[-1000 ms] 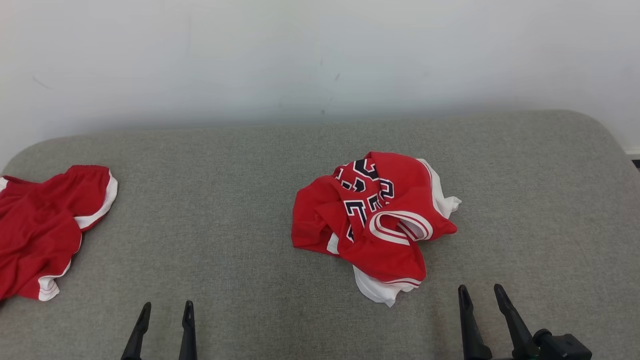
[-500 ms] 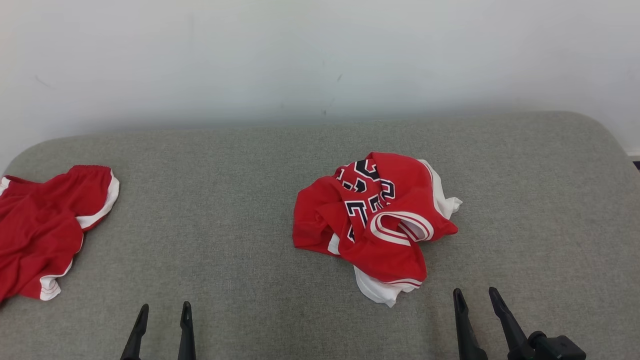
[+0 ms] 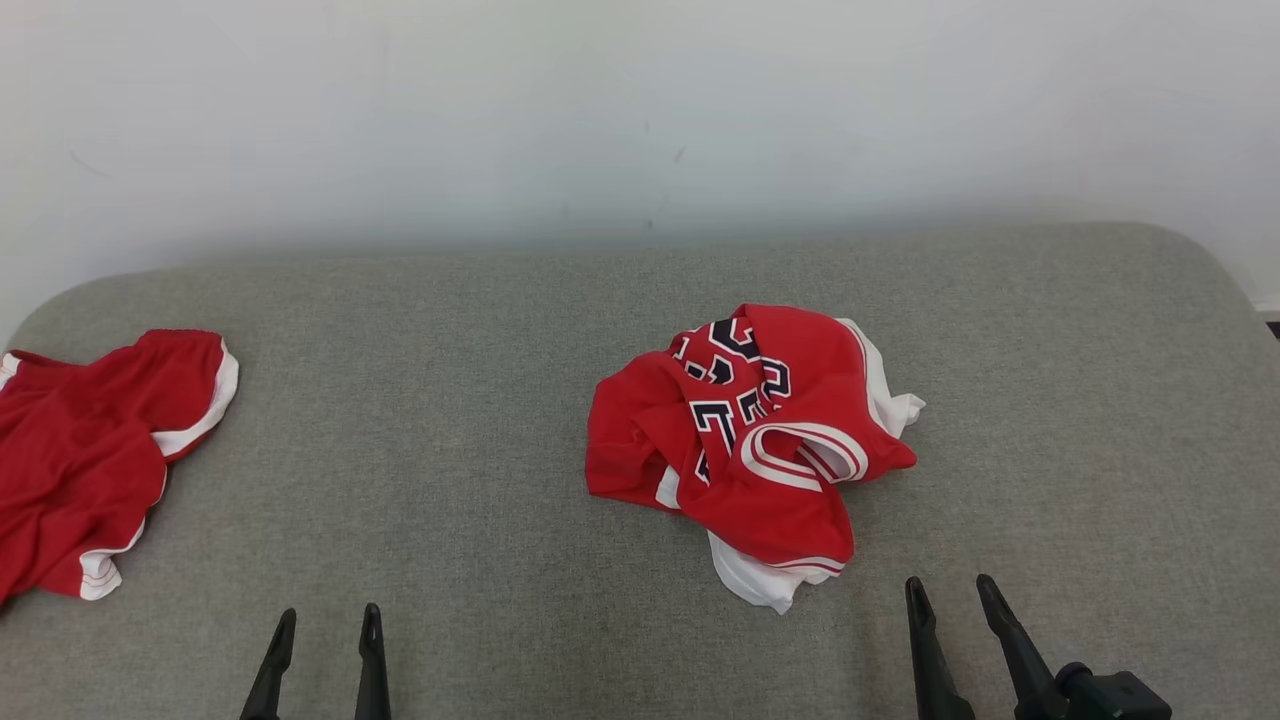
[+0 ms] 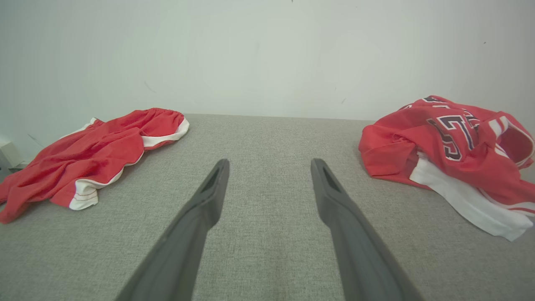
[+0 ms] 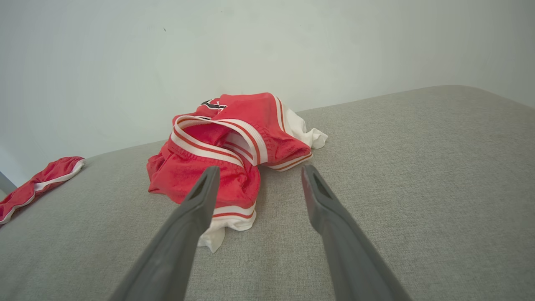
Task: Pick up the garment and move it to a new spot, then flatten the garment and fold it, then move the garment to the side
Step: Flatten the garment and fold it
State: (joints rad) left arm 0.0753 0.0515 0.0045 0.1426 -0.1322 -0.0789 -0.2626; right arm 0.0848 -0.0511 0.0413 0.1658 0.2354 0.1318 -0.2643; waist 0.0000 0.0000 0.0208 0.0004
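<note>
Crumpled right of centre on the grey cushion [image 3: 480, 400], the red jersey [image 3: 745, 440] looks light, limp and slippery, best pinched at its near white hem [image 3: 758, 585], while the left gripper [image 3: 330, 612] and right gripper [image 3: 948, 582] hang open and empty at the near edge.

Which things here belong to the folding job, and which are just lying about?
In the job: crumpled jersey, on the grey cushion; left gripper and right gripper, both open and empty.
Lying about: red shorts at the cushion's left edge, probably.
</note>
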